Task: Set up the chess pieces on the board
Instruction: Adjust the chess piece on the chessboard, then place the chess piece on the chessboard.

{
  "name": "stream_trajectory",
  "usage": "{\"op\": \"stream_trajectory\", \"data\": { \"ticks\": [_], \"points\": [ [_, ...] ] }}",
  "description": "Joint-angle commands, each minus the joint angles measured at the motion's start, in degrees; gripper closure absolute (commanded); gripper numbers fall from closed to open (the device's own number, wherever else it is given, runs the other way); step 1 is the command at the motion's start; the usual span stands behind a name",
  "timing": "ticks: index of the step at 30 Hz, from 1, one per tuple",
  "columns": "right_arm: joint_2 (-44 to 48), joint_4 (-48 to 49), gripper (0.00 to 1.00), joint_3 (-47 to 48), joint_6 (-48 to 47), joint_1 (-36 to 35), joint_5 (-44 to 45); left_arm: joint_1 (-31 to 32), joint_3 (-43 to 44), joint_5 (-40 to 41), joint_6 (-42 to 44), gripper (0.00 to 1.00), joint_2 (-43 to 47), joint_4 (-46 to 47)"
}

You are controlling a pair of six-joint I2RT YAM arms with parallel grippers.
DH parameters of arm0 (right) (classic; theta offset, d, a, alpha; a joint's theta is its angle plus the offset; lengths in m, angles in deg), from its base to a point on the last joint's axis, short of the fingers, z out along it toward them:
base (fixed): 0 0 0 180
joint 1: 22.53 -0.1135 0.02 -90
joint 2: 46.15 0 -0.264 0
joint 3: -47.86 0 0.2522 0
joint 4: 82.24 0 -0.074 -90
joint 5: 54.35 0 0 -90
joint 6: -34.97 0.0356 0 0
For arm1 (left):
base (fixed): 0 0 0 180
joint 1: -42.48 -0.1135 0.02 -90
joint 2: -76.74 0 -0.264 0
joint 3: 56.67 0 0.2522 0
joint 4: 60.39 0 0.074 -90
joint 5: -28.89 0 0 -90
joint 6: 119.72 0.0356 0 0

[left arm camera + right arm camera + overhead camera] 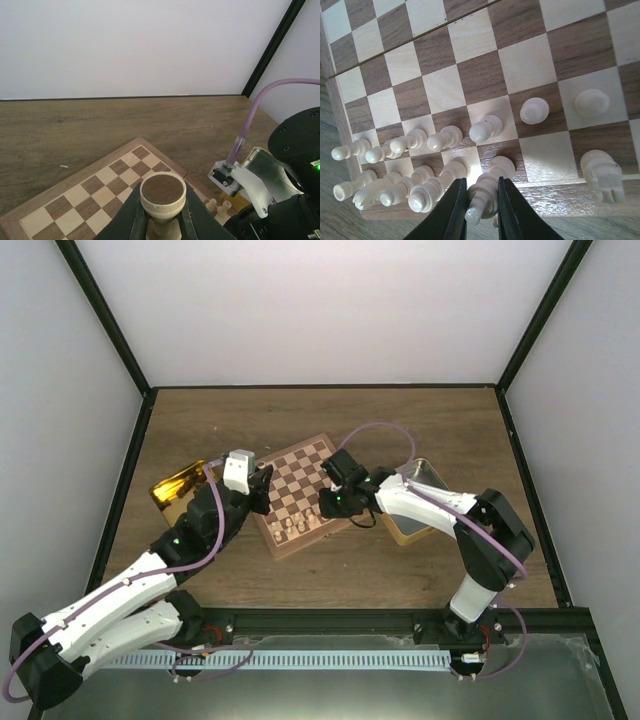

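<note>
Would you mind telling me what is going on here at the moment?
White's side of the board is being set up. The left pincer holds a cream piece, its brown felt base facing the wrist camera. The right pincer is closed around a back-row piece at the board's near edge, beside the other cream pieces already standing in two partly filled rows.
</note>
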Motion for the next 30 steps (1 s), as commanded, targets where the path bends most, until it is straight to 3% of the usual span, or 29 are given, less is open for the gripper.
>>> {"op": "stream_trajectory", "data": {
  "ticks": [1,5,11,19,22,30],
  "points": [
    [-1.02,1.61,0.85,1.82,-0.83,-0.88,-1.11,-0.25,1.41,-0.28,-0.14,0.93,0.48,-0.43],
    [-1.04,1.47,0.84,1.82,-1.02,-1.1,-1.3,-0.26,1.25,-0.39,-0.16,0.93,0.33,-0.36],
    [-0.08,-0.46,0.63,3.19,-0.41,-1.15,0.55,-0.24,1.31,-1.09,-0.14,0.93,0.29,-0.15],
    [8.18,-2.02,0.48,6.58,0.34,-0.47,1.57,-0.23,1.31,-8.67,3.12,0.93,-0.48,1.93],
    [12.12,-0.52,0.45,6.27,-1.33,1.58,-3.42,-0.21,2.07,-14.45,5.13,0.93,-0.55,2.53],
    [22.17,10.63,0.4,4.36,-8.7,5.43,-28.59,-0.24,4.38,-31.2,11.35,0.94,-0.5,2.18]
  ]
}}
